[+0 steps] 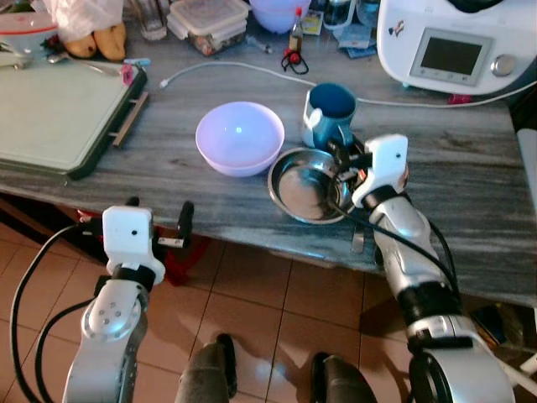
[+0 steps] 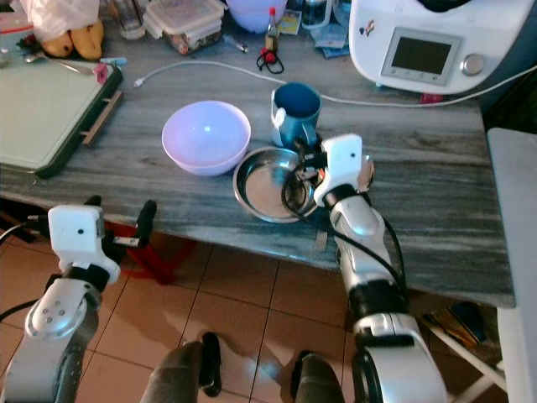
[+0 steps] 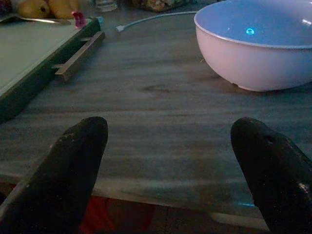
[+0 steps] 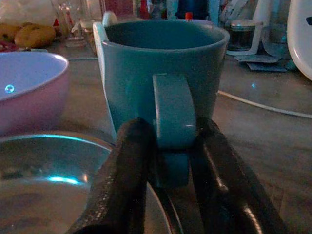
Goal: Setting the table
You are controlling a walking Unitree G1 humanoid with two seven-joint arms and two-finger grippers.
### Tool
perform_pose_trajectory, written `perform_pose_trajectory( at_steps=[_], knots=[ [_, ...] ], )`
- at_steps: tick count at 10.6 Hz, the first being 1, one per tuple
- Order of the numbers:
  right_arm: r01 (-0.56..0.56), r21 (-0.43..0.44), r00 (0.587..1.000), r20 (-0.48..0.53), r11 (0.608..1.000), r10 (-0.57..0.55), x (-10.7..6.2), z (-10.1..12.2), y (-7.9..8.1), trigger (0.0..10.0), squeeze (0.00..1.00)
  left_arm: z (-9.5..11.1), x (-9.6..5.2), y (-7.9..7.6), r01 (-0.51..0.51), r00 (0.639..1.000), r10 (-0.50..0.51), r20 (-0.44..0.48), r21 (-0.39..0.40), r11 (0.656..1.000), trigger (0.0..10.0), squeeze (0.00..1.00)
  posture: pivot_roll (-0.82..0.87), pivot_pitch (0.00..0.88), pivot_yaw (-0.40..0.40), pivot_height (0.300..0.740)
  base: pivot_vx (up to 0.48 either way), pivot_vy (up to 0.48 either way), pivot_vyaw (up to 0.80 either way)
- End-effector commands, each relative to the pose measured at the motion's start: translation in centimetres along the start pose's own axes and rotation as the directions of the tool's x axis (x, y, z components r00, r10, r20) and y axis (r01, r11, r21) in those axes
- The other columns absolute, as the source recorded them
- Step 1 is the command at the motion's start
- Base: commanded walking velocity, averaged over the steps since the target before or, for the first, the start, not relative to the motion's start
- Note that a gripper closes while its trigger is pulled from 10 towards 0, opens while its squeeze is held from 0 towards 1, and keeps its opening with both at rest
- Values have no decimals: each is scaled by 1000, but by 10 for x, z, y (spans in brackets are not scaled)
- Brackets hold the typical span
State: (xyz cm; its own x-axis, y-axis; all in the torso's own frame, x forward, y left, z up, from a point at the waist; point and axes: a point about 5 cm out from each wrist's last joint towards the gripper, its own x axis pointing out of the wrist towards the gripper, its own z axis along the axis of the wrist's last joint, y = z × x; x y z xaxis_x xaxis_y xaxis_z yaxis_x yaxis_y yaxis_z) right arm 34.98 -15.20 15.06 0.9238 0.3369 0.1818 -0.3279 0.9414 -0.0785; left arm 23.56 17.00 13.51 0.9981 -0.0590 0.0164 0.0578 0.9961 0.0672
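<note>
Mug handle pinched – right gripper fingers tight around it.

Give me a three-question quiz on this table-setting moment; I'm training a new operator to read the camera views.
1. True or false: the right gripper has its fingers on either side of the blue mug's handle.
2. Which lies nearest the mug: A) the steel bowl, B) the green tray, C) the lidded food container?
3. Fill in: the left gripper hangs open just off the table's ___ edge.

Key: 1 true; 2 A; 3 near (front).
</note>
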Motion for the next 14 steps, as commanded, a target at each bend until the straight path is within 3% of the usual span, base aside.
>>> perform_pose_trajectory(
  at_steps=[1,4,10,12,14],
  knots=[
    [5,-9,1000,-27,1000,-5,-7,-5,-3,10000,1000,-6,1,0,-7,1000,7,-22,0,1000,10000,0,88,225,33,740,0,0,0],
    [73,-63,997,14,995,-72,-8,8,-17,10000,1000,-7,4,-4,-5,1000,5,-24,-16,1000,10000,0,72,214,23,740,0,0,0],
    [95,-78,990,110,992,-87,-3,38,-14,10000,1000,-8,12,-4,-27,1000,27,-11,-27,999,10000,0,56,191,13,740,0,0,0],
    [141,-65,980,149,988,-130,-11,47,-14,10000,1000,-12,12,-6,-36,999,36,-16,-40,999,10000,0,46,162,9,740,0,0,0],
    [211,-71,966,166,975,-197,-36,46,-6,10000,1000,-20,18,-5,-82,996,81,-33,-46,996,10000,0,27,96,0,740,0,0,0]
  ],
)
